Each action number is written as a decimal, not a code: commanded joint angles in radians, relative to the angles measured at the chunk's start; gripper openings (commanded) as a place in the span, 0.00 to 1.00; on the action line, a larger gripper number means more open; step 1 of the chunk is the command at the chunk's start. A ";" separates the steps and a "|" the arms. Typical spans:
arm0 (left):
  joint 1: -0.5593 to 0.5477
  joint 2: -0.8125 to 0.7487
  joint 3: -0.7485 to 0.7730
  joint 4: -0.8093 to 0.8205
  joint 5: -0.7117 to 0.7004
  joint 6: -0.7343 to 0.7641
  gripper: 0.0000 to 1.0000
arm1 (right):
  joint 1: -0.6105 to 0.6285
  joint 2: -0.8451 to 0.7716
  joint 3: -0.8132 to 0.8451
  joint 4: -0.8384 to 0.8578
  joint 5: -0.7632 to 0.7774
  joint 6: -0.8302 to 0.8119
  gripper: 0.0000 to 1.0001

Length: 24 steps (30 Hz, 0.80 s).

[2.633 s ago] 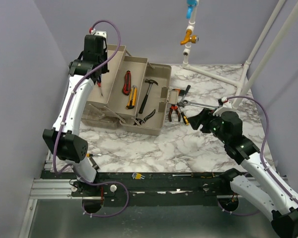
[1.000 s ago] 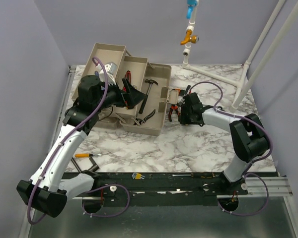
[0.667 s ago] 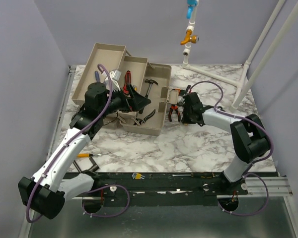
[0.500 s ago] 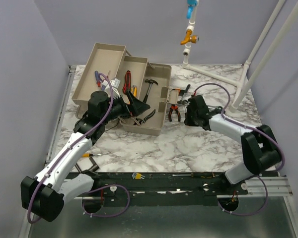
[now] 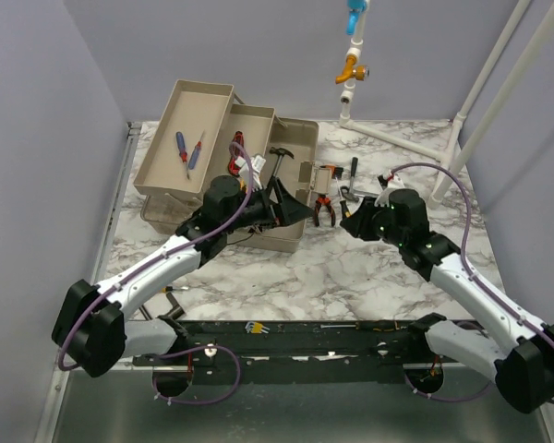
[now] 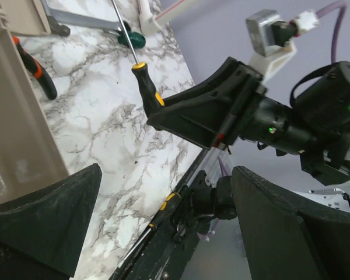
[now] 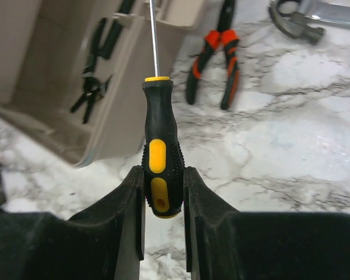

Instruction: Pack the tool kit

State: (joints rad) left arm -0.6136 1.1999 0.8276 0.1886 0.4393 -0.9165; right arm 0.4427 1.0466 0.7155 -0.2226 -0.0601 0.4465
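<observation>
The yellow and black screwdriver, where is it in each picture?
Top external: the screwdriver is tiny and hard to see, in the right gripper, right of the toolbox.
Left wrist: upper middle, sticking out of that black gripper.
Right wrist: dead centre, between the fingers.
Shared landmark: the orange-handled pliers on the marble.

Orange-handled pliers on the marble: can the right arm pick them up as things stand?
Probably not yet: the right gripper is shut on the screwdriver, though the pliers lie uncovered just ahead.
</observation>
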 commanded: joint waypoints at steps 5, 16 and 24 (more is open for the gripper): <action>-0.099 0.164 0.045 0.189 0.018 -0.064 0.92 | -0.007 -0.178 -0.094 0.181 -0.324 0.055 0.01; -0.151 0.287 0.116 0.289 0.022 -0.101 0.63 | -0.007 -0.202 -0.122 0.293 -0.502 0.081 0.01; -0.147 0.302 0.146 0.253 0.043 -0.051 0.00 | -0.007 -0.199 -0.128 0.307 -0.499 0.089 0.53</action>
State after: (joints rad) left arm -0.7616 1.5032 0.9405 0.4641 0.4690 -1.0229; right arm 0.4381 0.8524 0.5922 0.0383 -0.5266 0.5236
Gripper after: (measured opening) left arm 0.151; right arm 0.331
